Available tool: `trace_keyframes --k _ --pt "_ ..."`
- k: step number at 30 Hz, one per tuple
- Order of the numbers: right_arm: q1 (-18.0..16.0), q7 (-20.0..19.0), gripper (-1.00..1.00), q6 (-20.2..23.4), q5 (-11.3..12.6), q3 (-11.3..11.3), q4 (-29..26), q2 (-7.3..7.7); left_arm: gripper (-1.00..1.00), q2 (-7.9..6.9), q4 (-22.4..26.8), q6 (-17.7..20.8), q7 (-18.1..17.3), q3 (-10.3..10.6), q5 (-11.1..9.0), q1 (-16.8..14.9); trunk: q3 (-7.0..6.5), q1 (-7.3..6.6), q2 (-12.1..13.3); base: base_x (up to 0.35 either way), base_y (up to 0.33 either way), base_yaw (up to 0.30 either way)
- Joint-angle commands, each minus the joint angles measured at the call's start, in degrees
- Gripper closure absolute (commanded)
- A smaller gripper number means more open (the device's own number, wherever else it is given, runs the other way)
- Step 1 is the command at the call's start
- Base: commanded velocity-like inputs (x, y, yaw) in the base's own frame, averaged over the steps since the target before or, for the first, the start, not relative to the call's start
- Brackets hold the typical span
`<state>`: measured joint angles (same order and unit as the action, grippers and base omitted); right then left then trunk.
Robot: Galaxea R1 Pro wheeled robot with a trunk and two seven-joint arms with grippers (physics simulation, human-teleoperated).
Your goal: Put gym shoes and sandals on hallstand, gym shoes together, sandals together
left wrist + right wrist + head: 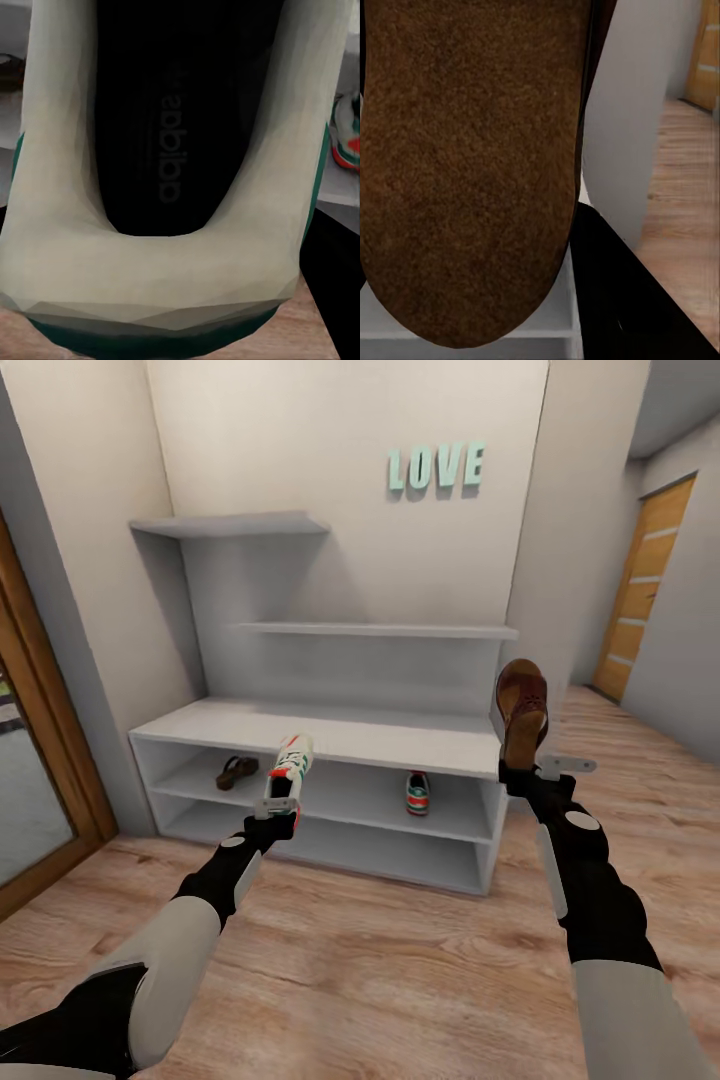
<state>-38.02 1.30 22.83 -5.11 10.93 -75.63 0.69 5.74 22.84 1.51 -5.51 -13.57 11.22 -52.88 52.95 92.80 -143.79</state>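
Wood-grain plank floor (400,960) meets your pale, matte hallstand (200,735). Your left gripper (279,807) grips a white gym shoe (288,762) by its heel, toe pointing at the bench front edge. Your right gripper (522,768) clamps a brown leather sandal (522,710) upright by the bench's right end. Another sandal (237,771) and sneaker (417,793) lie in the upper slot.

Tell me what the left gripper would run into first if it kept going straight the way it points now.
Probably the shoe rack. The left gripper holds a sneaker out ahead, so its toe would likely meet the front edge of the rack's top board, or slip into the upper shelf slot just below. Depth is hard to judge here.
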Motion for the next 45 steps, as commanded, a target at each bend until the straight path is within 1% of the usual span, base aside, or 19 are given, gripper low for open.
trace_keyframes --k 1,5,13,18,30,32,33,34,35,36,37,40,41,42,43,44,45 --pt "0.0 0.1 1.00 0.4 -0.3 0.0 -0.1 0.01 1.00 0.06 0.1 0.2 -0.5 -0.5 0.6 0.0 0.06 -0.01 0.0 0.000 0.000 -0.300" --pt "0.0 0.0 1.00 0.4 -0.3 0.0 -0.1 0.01 1.00 0.06 0.1 0.2 -0.5 -0.5 0.6 0.0 0.06 -0.01 0.0 0.012 0.098 -0.299" --pt "0.0 0.1 1.00 0.4 -0.3 0.0 -0.1 0.01 1.00 0.06 0.1 0.2 -0.6 -0.5 0.6 0.0 0.06 -0.01 0.0 0.104 0.281 -0.256" --pt "0.0 0.1 1.00 0.4 -0.3 0.0 -0.1 0.01 1.00 0.06 0.1 0.2 -0.5 -0.5 0.6 0.0 0.06 -0.01 0.0 0.086 0.123 -0.042" --pt "0.0 0.1 1.00 0.4 -0.4 0.1 -0.1 0.01 1.00 0.06 -0.1 0.2 -0.5 -0.5 0.6 0.0 0.06 -0.01 0.0 0.003 0.004 -0.001" --pt "0.0 0.1 1.00 0.4 -0.3 0.5 -0.6 0.10 1.00 0.02 -1.8 0.3 -0.4 -0.5 0.5 0.0 0.06 -0.01 0.0 0.000 0.000 0.000" --pt "0.0 0.1 1.00 0.8 -0.3 1.5 -0.9 0.18 1.00 -0.09 -2.4 0.4 -0.3 -0.6 0.5 0.0 0.06 -0.01 0.0 0.000 0.000 0.000" --pt "0.0 0.1 1.00 1.6 -0.3 3.3 -1.0 0.24 1.00 -0.16 -2.7 0.4 -0.3 -0.6 0.5 -0.1 0.06 -0.01 0.0 0.000 0.000 0.000" --pt "0.0 0.1 1.00 2.9 -0.3 6.1 -1.1 0.28 1.00 -0.21 -3.0 0.5 -0.3 -0.6 0.5 0.0 0.06 -0.01 0.0 0.000 0.000 0.000" --pt "0.0 0.0 1.00 4.6 -0.3 9.8 -1.1 0.31 1.00 -0.24 -3.3 0.8 -0.3 -0.6 0.5 0.0 0.06 -0.01 0.0 0.000 0.000 0.000" --pt "0.0 0.0 1.00 5.5 -0.3 11.9 -1.2 0.32 1.00 -0.25 -3.4 1.2 -0.3 -0.6 0.5 0.0 0.06 -0.01 0.0 0.000 0.000 0.000" --pt "0.0 -0.3 1.00 11.8 -0.3 25.0 -1.2 0.50 1.00 -0.23 -3.8 5.7 -0.3 -0.5 0.6 0.0 0.06 -0.01 0.0 0.000 0.000 0.000" --pt "0.0 -0.3 1.00 12.8 -0.3 27.0 -1.2 0.55 1.00 -0.21 -3.8 6.6 -0.3 -0.5 0.6 0.0 0.06 -0.01 0.0 0.000 0.000 0.000" --pt "0.0 -0.3 1.00 14.4 -0.3 30.9 -1.2 0.68 1.00 -0.17 -3.8 8.1 -0.3 -0.5 0.6 0.0 0.06 -0.01 0.0 0.000 0.000 0.000" --pt "0.0 -0.4 1.00 15.8 -0.3 34.3 -1.2 1.18 1.00 -0.13 -3.8 9.4 -0.3 -0.5 0.6 0.0 0.06 -0.01 0.0 0.000 0.000 0.000" --pt "0.0 -0.4 1.00 16.3 -0.3 35.9 -1.2 1.68 1.00 -0.11 -3.8 9.9 -0.3 -0.5 0.6 0.0 0.06 -0.01 0.0 0.000 0.000 0.000" --pt "0.0 -0.4 1.00 17.1 -0.4 38.5 -1.2 3.11 1.00 -0.03 -3.9 10.7 -0.3 -0.5 0.6 0.0 0.06 -0.01 0.0 0.000 0.000 0.000"
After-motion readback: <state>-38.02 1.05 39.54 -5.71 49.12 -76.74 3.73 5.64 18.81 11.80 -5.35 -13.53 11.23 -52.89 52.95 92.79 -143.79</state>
